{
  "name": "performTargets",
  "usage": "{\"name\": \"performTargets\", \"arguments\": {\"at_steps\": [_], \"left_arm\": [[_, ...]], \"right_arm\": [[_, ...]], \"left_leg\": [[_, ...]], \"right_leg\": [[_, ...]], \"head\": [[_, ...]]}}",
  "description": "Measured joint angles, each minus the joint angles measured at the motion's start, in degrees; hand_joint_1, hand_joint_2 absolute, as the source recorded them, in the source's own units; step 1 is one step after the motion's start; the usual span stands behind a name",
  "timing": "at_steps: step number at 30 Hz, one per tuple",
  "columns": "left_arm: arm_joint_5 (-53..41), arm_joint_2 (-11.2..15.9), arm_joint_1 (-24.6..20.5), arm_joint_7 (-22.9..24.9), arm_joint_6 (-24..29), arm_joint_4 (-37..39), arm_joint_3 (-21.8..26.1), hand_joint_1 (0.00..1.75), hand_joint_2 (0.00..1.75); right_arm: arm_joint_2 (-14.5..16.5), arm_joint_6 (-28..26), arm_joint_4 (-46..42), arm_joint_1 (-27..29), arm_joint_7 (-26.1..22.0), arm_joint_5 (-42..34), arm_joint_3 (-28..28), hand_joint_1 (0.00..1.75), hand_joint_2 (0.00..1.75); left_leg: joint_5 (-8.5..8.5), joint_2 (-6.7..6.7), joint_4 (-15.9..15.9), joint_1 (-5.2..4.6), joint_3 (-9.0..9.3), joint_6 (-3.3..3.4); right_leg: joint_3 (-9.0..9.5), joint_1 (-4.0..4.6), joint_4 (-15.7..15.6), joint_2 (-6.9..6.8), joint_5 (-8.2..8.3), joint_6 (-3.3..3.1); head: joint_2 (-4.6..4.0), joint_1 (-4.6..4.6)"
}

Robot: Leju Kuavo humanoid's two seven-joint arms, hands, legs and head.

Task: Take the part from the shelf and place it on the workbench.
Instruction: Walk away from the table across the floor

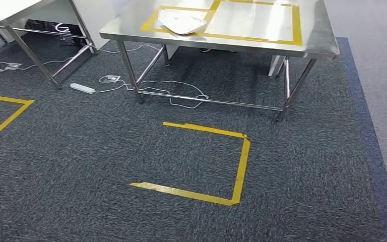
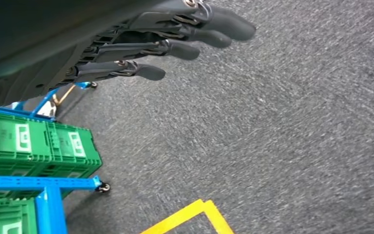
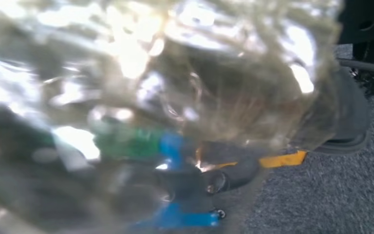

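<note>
The steel workbench (image 1: pixel 221 43) stands ahead, with a yellow tape rectangle (image 1: pixel 296 25) marked on its top. A flat white packet (image 1: pixel 181 22) lies at the rectangle's left corner. In the right wrist view a crinkled clear plastic bag holding the part (image 3: pixel 165 87) sits close against the camera. My right hand (image 3: pixel 226 178) grips it, and the bag hides most of the fingers. My left hand (image 2: pixel 175 44) hangs over the carpet with its fingers stretched out and apart, holding nothing. Behind it stands the blue shelf (image 2: pixel 48 195) with green crates (image 2: pixel 39 146).
A yellow tape square (image 1: pixel 239 166) marks the carpet in front of the workbench, and another (image 1: pixel 5 118) lies to the left. A power strip (image 1: pixel 82 88) and white cables trail under the table legs. A second table (image 1: pixel 10 10) stands at the far left.
</note>
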Motion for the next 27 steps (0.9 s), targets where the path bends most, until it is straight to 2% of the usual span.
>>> {"name": "performTargets", "arguments": {"at_steps": [1,2,3,5,6,7,8,9,10,11,12,13,14,16,17,18,19,20,21,22,23,24,25,26,27], "left_arm": [[0.0,0.0,0.0,0.0,0.0,0.0,-0.2,0.0,0.0],[0.0,0.1,0.0,0.0,0.0,0.0,-0.3,0.0,0.0],[0.0,0.1,0.0,0.0,0.0,0.0,-0.5,0.0,0.0],[0.0,0.2,0.0,0.0,0.0,0.1,-0.8,0.0,0.0],[0.0,0.2,0.0,0.0,0.0,0.1,-0.8,0.0,0.0],[0.0,0.2,-0.1,0.0,0.0,0.1,-0.9,0.0,0.0],[0.1,0.2,-0.1,0.0,0.0,0.1,-1.0,0.0,0.0],[0.1,0.1,-0.1,0.0,0.0,0.1,-1.0,0.0,0.0],[0.1,0.1,-0.2,0.0,0.0,0.1,-1.0,0.0,0.0],[0.2,0.1,-0.2,-0.1,0.0,0.1,-1.0,0.0,0.0],[0.4,0.0,-0.3,-0.2,0.0,0.1,-1.0,0.0,0.0],[0.5,0.0,-0.3,-0.3,0.0,0.1,-1.0,0.0,0.0],[0.7,0.0,-0.4,-0.4,0.0,0.1,-1.1,0.0,0.0],[1.0,0.1,-0.5,-0.6,0.0,0.2,-1.1,0.0,0.0],[1.2,0.2,-0.5,-0.7,0.0,0.2,-1.2,0.0,0.0],[1.3,0.3,-0.4,-0.8,0.0,0.2,-1.3,0.0,0.0],[1.3,0.3,-0.4,-0.9,0.0,0.2,-1.3,0.0,0.0],[1.4,0.3,-0.4,-1.0,0.0,0.3,-1.4,0.0,0.0],[1.5,0.3,-0.4,-1.1,0.0,0.3,-1.4,0.0,0.0],[1.6,0.3,-0.5,-1.1,0.0,0.3,-1.5,0.0,0.0],[1.7,0.3,-0.6,-1.2,0.0,0.3,-1.5,0.0,0.0],[1.9,0.3,-0.6,-1.4,0.0,0.4,-1.5,0.0,0.0],[2.0,0.3,-0.6,-1.5,0.0,0.4,-1.4,0.0,0.0],[2.1,0.3,-0.7,-1.6,0.0,0.5,-1.3,0.0,0.0],[2.0,0.3,-0.7,-1.7,0.0,0.6,-1.2,0.0,0.0]], "right_arm": [[0.0,0.0,0.0,0.0,0.0,0.0,-0.1,0.0,0.0],[0.0,0.0,0.0,0.1,0.0,0.0,-0.1,0.0,0.0],[0.0,0.0,0.0,0.2,0.0,0.0,-0.1,0.0,0.0],[0.0,0.0,0.0,0.3,0.1,0.0,-0.1,0.0,0.0],[0.0,0.0,0.0,0.3,0.1,0.0,-0.2,0.0,0.0],[0.0,0.0,0.0,0.3,0.1,0.0,-0.2,0.0,0.0],[0.0,0.0,0.0,0.2,0.1,0.0,-0.3,0.0,0.0],[0.0,0.0,0.0,0.2,0.1,0.0,-0.3,0.0,0.0],[0.0,0.0,0.0,0.2,0.1,0.0,-0.4,0.0,0.0],[0.0,0.0,0.0,0.2,0.1,0.0,-0.4,0.0,0.0],[0.0,0.0,0.0,0.2,0.1,0.0,-0.5,0.0,0.0],[0.0,0.0,0.0,0.1,0.2,0.0,-0.5,0.0,0.0],[0.0,0.0,0.0,0.1,0.1,0.0,-0.6,0.0,0.0],[0.0,0.0,0.0,0.1,-0.2,0.0,-0.7,0.0,0.0],[0.0,0.0,0.0,0.2,-0.4,0.0,-0.7,0.0,0.0],[0.1,0.0,0.0,0.2,-0.5,0.0,-0.7,0.0,0.0],[0.1,0.0,0.0,0.2,-0.5,0.0,-0.7,0.0,0.0],[0.1,0.0,0.0,0.2,-0.5,0.0,-0.7,0.0,0.0],[0.1,0.0,0.0,0.2,-0.5,0.0,-0.7,0.0,0.0],[0.1,0.0,0.0,0.2,-0.5,0.0,-0.7,0.0,0.0],[0.1,0.0,0.0,0.2,-0.5,0.0,-0.7,0.0,0.0],[0.1,0.0,0.0,0.2,-0.5,0.0,-0.8,0.0,0.0],[0.1,0.0,0.0,0.2,-0.5,0.0,-0.8,0.0,0.0],[0.1,0.0,0.0,0.2,-0.5,0.0,-0.8,0.0,0.0],[0.2,0.0,0.0,0.2,-0.5,0.0,-0.8,0.0,0.0]], "left_leg": [[0.36,0.16,-0.1,-0.02,-0.65,0.41],[0.89,0.33,-0.2,-0.04,-1.36,0.97],[1.57,0.52,-0.2,-0.06,-2.16,1.52],[3.0,0.7,-0.2,-0.35,-3.87,2.11],[3.76,0.75,-0.2,-0.55,-4.84,2.19],[4.56,0.8,-0.1,-0.72,-5.9,2.24],[5.33,0.84,-0.1,-0.85,-6.93,2.25],[6.09,0.88,0.0,-0.93,-7.96,2.21],[6.81,0.89,0.1,-0.97,-8.82,2.11],[7.47,0.85,0.2,-1.03,-9.43,1.94],[8.11,0.82,0.4,-1.1,-9.9,1.72],[8.75,0.81,0.5,-1.16,-10.24,1.47],[9.44,0.82,0.6,-1.19,-10.6,1.17],[10.45,0.79,0.8,-1.12,-11.39,0.55],[9.58,0.69,1.3,-1.05,-11.81,0.21],[7.45,0.58,2.8,-0.97,-12.26,-0.11],[4.34,0.48,5.4,-0.84,-12.84,-0.4],[0.93,0.46,8.9,-0.77,-13.48,-0.67],[-1.48,0.45,12.8,-0.69,-13.97,-0.88],[-2.4,0.45,15.8,-0.63,-14.11,-1.02],[-1.91,0.45,17.6,-0.59,-13.61,-1.1],[-0.39,0.45,17.3,-0.54,-12.28,-1.13],[1.26,0.45,15.3,-0.5,-10.01,-1.09],[1.98,0.43,11.8,-0.48,-6.85,-0.98],[1.69,0.38,7.1,-0.5,-3.36,-0.77]], "right_leg": [[-0.5,-0.11,0.3,0.15,-0.15,0.31],[-1.19,-0.22,1.3,0.33,-1.35,0.59],[-2.02,-0.31,3.2,0.52,-3.59,0.79],[-3.92,-0.44,9.9,0.73,-9.49,0.92],[-4.53,-0.44,13.4,0.75,-11.3,0.9],[-4.51,-0.42,15.9,0.77,-11.57,0.83],[-3.79,-0.38,16.9,0.77,-10.56,0.71],[-1.96,-0.33,15.7,0.77,-8.59,0.56],[0.73,-0.26,12.8,0.77,-6.76,0.39],[4.51,-0.16,8.2,0.76,-6.06,0.18],[8.36,-0.06,2.9,0.75,-6.22,-0.06],[11.19,0.03,-1.4,0.75,-7.1,-0.28],[12.93,0.12,-4.4,0.77,-7.99,-0.51],[12.51,0.07,-5.6,0.71,-8.04,-1.0],[11.81,0.0,-5.6,0.61,-7.52,-1.39],[11.1,-0.07,-5.5,0.49,-6.82,-1.78],[10.32,-0.11,-5.4,0.34,-6.11,-2.08],[9.42,-0.02,-5.3,0.26,-5.42,-2.3],[8.42,0.05,-5.0,0.17,-4.77,-2.34],[7.24,0.11,-4.5,0.08,-4.18,-2.31],[5.91,0.15,-4.0,0.01,-3.66,-2.26],[4.54,0.16,-3.3,-0.02,-3.24,-2.18],[3.22,0.17,-2.6,-0.02,-2.85,-2.05],[2.19,0.19,-2.0,-0.02,-2.52,-1.87],[1.37,0.26,-1.3,-0.02,-2.23,-1.66]], "head": [[0.0,-0.02],[-0.01,0.07],[-0.01,0.18],[-0.01,0.46],[0.0,0.5],[0.0,0.5],[0.0,0.49],[0.01,0.48],[0.01,0.48],[0.01,0.5],[0.01,0.51],[0.0,0.5],[0.0,0.48],[-0.01,0.44],[-0.01,0.41],[-0.01,0.38],[-0.01,0.34],[-0.01,0.28],[-0.01,0.27],[-0.02,0.28],[-0.01,0.28],[-0.01,0.27],[-0.01,0.26],[0.0,0.23],[-0.01,0.24]]}}
